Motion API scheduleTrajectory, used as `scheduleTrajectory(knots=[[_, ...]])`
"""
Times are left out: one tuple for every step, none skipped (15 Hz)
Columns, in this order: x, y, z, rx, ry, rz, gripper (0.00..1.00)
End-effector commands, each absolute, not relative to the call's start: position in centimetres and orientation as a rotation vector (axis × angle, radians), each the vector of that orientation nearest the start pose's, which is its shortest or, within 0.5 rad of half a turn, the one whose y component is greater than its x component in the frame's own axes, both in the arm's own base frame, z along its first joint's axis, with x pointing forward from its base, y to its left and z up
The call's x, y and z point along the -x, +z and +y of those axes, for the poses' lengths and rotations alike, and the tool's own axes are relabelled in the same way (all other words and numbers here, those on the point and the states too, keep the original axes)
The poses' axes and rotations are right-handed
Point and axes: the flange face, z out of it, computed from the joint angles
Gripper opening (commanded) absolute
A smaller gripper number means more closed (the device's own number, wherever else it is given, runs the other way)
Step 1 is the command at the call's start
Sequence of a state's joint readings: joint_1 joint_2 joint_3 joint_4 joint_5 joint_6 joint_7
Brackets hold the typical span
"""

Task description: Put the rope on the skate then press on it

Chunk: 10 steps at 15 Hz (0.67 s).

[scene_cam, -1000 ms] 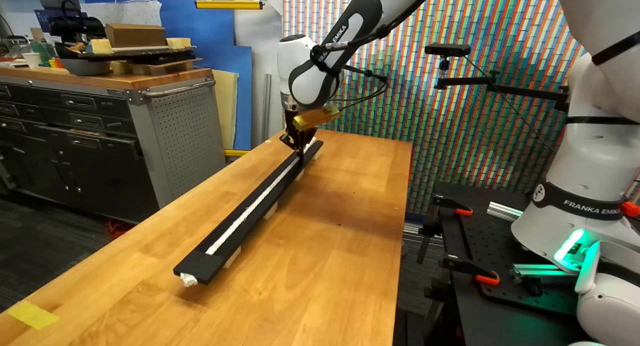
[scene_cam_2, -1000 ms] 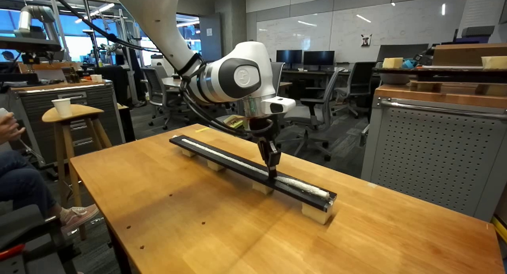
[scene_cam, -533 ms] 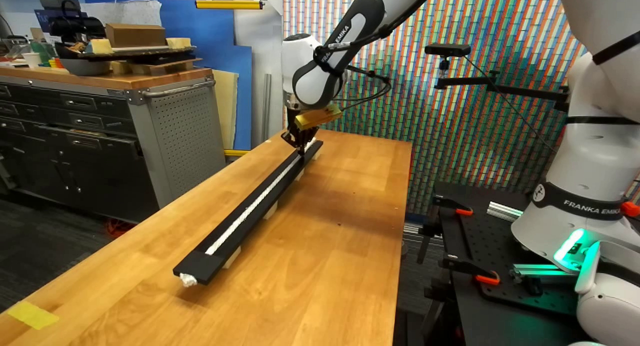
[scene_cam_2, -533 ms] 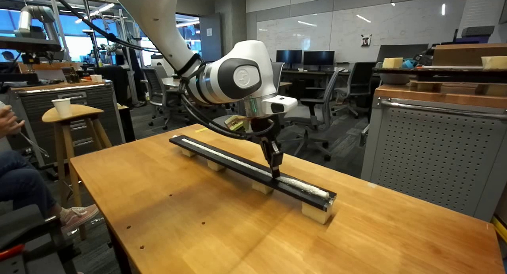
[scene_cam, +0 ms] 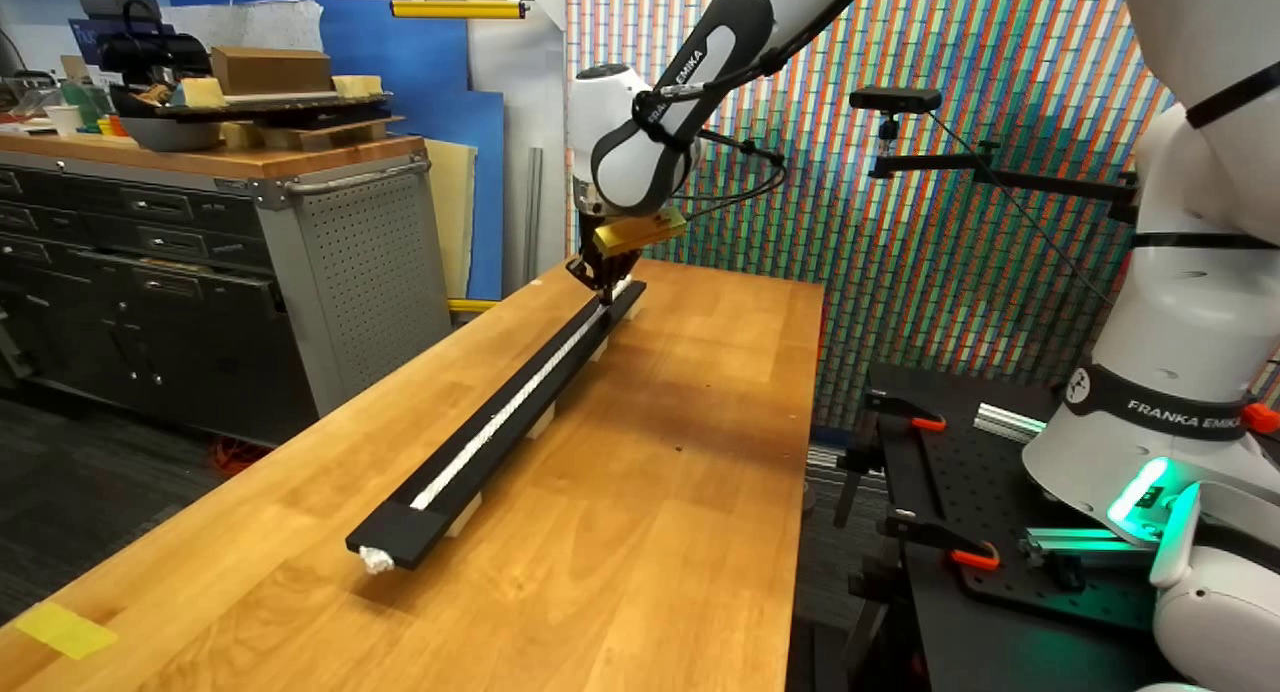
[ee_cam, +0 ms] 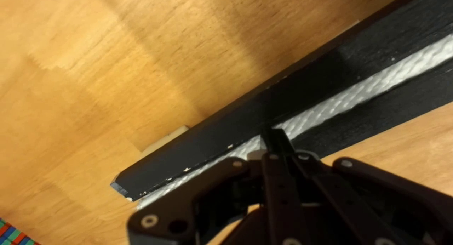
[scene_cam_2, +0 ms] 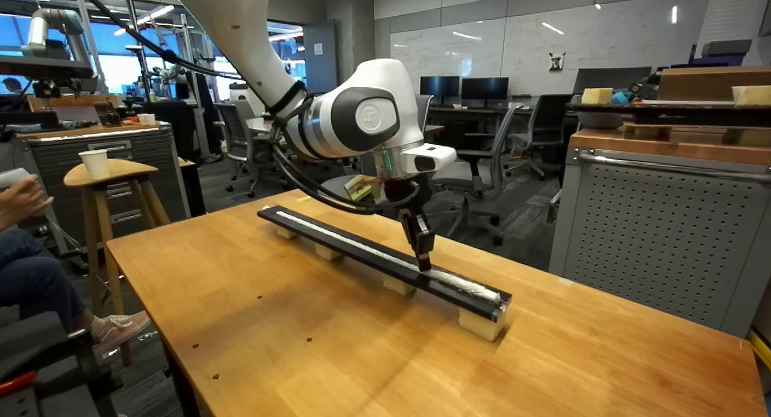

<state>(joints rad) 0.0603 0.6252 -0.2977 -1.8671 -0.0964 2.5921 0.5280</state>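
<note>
- Rope (scene_cam_2: 349, 240), left stretch: from left of the frame's centre to just right of it, it lies low along the skate (scene_cam_2: 361, 254), straight and, I judge, well seated.
- Skate: it slants from left of centre to the lower right, lifted off the desk (scene_cam_2: 199, 272) on pale blocks (scene_cam_2: 482, 325). The rope lies along it in both exterior views, so I take the laying as done and the pressing as the step in hand.
- Tool (scene_cam_2: 424, 265), right of centre: closed, nothing gripped, its tip a blunt presser over the rope. In the wrist view the tip hides a bit of rope; whether it bears down or sits just above, I cannot tell.
- Rope, right stretch: from my tool to the skate's lower-right end it looks thicker and stands prouder, so I judge this part wants pressing most.
- Next move, toward the lower right: I should push straight down, lift, step along to the rope's end and push again, with my tool closed throughout. A sideways shove could roll the rope out or nudge the skate on its blocks.
</note>
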Motion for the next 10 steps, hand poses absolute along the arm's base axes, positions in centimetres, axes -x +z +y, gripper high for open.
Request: scheduleTrajectory(knots=[[-64.3,19.9,-14.3,3.181,-0.248,1.037,0.00],[-64.5,19.3,-14.4,3.184,-0.221,1.042,0.00],[-64.6,18.6,-14.5,3.186,-0.193,1.045,0.00],[-64.7,18.1,-14.7,3.191,-0.168,1.052,0.00],[-64.9,17.7,-14.8,3.192,-0.148,1.052,0.00],[-65.1,17.4,-14.9,3.195,-0.121,1.058,0.00],[-65.3,17.2,-15.0,3.198,-0.099,1.063,0.00],[-65.4,17.2,-15.1,3.199,-0.087,1.066,0.00],[-65.5,17.5,-15.1,3.199,-0.083,1.068,0.00],[-65.5,17.8,-15.0,3.201,-0.087,1.070,0.00]])
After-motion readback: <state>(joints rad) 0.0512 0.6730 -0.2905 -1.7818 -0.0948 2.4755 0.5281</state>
